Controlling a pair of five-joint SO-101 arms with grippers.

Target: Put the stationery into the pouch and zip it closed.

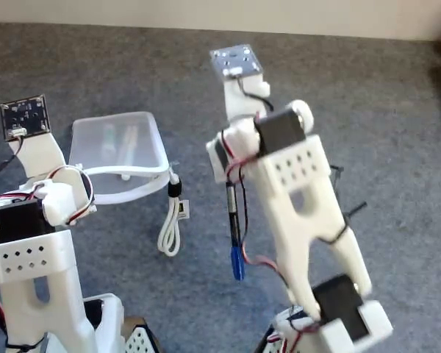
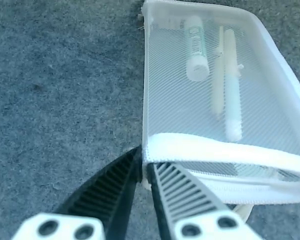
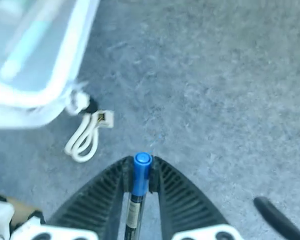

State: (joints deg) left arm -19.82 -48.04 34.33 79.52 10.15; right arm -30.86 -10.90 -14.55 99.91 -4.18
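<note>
The left gripper pinches the rim corner of the mesh pouch; the right gripper clamps a blue-capped pen, label unreadable.

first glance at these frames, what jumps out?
A blue-capped pen is clamped in the right arm's jaws, cap pointing down, beside the pouch rather than in it. The translucent white pouch is held up at its mouth end above the grey carpet, its mouth apparently open, with a tube and white pens already inside. The left arm's jaws are closed at a corner of its rim.
</note>
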